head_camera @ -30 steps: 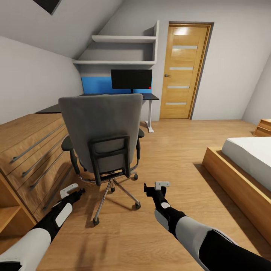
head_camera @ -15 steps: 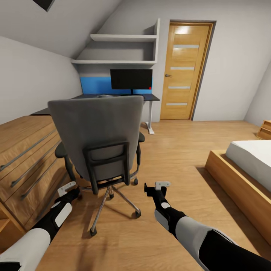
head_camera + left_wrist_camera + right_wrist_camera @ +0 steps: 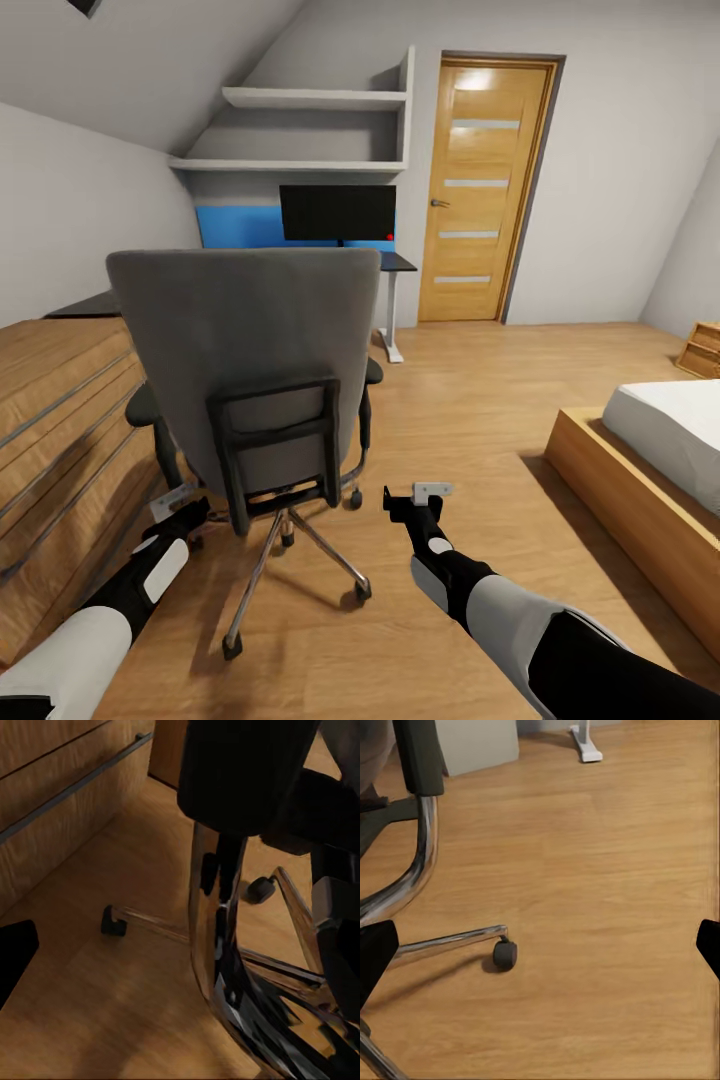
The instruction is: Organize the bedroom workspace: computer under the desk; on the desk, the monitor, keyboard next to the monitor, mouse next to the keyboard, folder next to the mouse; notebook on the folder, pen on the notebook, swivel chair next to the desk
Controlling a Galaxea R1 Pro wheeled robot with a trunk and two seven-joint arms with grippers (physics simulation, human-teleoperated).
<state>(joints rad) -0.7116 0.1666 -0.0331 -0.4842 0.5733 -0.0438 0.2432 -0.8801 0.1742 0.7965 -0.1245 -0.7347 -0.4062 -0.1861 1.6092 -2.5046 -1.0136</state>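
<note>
Head view: swivel chair (image 3: pixel 250 370) seen from behind, tall grey back toward the camera, chrome star base and black casters on the wood floor (image 3: pixel 470 400). Beyond it, desk (image 3: pixel 395 262) against the far wall, blue panel along its back edge, monitor (image 3: pixel 337 212) upright on top; white leg and long foot at the desk's right end, near the closed wooden door (image 3: pixel 485 190). Wall shelves (image 3: pixel 300 130) above the desk under the sloped ceiling. Light-wood drawer unit (image 3: pixel 60 420) close along the chair's left side, narrow gap only. Low bed (image 3: pixel 650 470) at right, its wooden edge well apart from the chair; broad bare floor between chair and bed, running on to the door. Left gripper (image 3: pixel 172 497) low beside the chair base, just by the drawer front; right gripper (image 3: pixel 432 491) over bare floor to the right of the base, holding nothing. Left wrist view: chrome column and spokes very near, one caster (image 3: pixel 113 921) on the floor by the drawer front; open or closed cannot be told. Right wrist view: dark fingertips (image 3: pixel 375 956) at opposite picture edges, spread wide, empty; caster (image 3: pixel 505 954) and spoke on bare boards, desk foot (image 3: pixel 586 742) farther off.
</note>
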